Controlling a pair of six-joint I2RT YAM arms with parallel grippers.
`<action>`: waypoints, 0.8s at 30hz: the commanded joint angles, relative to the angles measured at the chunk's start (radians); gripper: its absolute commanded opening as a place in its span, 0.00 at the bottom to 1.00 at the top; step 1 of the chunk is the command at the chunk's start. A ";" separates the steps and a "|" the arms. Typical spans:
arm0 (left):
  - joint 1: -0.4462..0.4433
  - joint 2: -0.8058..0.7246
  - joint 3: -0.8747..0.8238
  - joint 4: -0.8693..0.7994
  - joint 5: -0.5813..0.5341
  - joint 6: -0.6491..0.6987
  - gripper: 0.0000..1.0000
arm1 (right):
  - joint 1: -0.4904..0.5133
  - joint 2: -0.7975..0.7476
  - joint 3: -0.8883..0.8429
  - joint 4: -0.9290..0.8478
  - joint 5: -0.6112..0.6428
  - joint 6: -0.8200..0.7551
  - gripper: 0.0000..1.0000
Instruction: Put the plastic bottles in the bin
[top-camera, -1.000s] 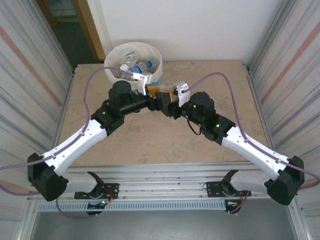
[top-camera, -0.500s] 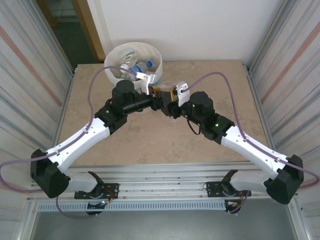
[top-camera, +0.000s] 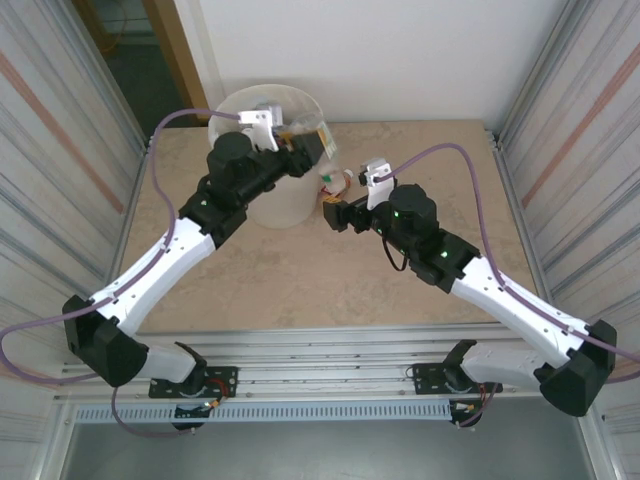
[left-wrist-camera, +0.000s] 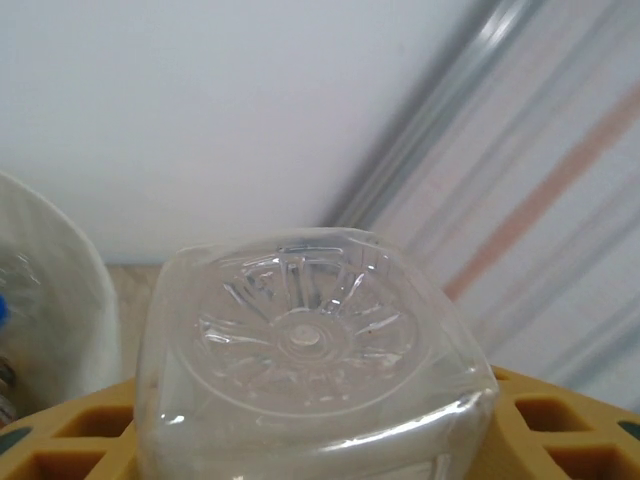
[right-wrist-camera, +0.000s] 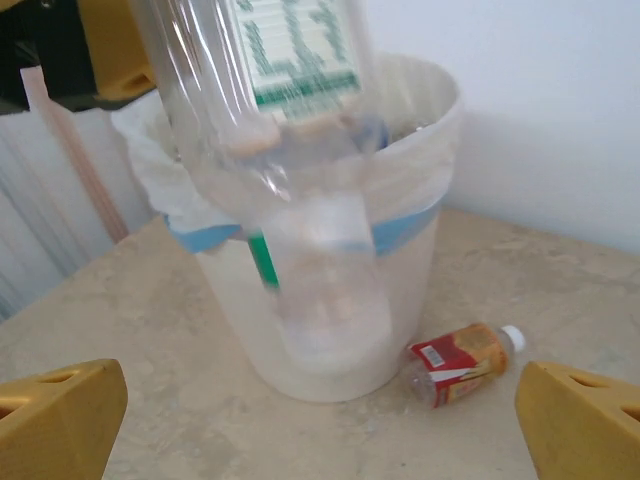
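Top cam's high behind the arm bases (top-camera: 200, 380), looking down the beige stone table (top-camera: 300, 290). Left wrist cam's jammed against a clear plastic bottle (left-wrist-camera: 310, 345). Right wrist cam, low, faces that bottle plus the round cream-white blue-taped bin (right-wrist-camera: 235, 320), also in the top view.

Count, this frame.
Bin (right-wrist-camera: 412, 280): 1, ahead of the right jaws.
Plastic bottles that can be counted: 2.
- 1 clear bottle (left-wrist-camera: 310, 370), clamped between the left jaws.
- 1 red-labelled bottle (right-wrist-camera: 465, 360), lying on the tabletop (right-wrist-camera: 560, 290) ahead of the right jaws, just beside the bin.

Bottles inside the bin: number unreadable.
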 joint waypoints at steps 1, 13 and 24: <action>0.041 0.030 0.075 0.059 -0.133 -0.060 0.09 | -0.004 -0.069 0.031 -0.046 0.116 0.049 0.98; 0.158 0.222 0.164 0.297 -0.383 -0.195 0.06 | -0.041 -0.176 0.012 -0.152 0.147 0.065 0.98; 0.213 0.394 0.316 0.272 -0.369 -0.261 0.10 | -0.105 -0.212 -0.010 -0.181 0.098 0.078 0.98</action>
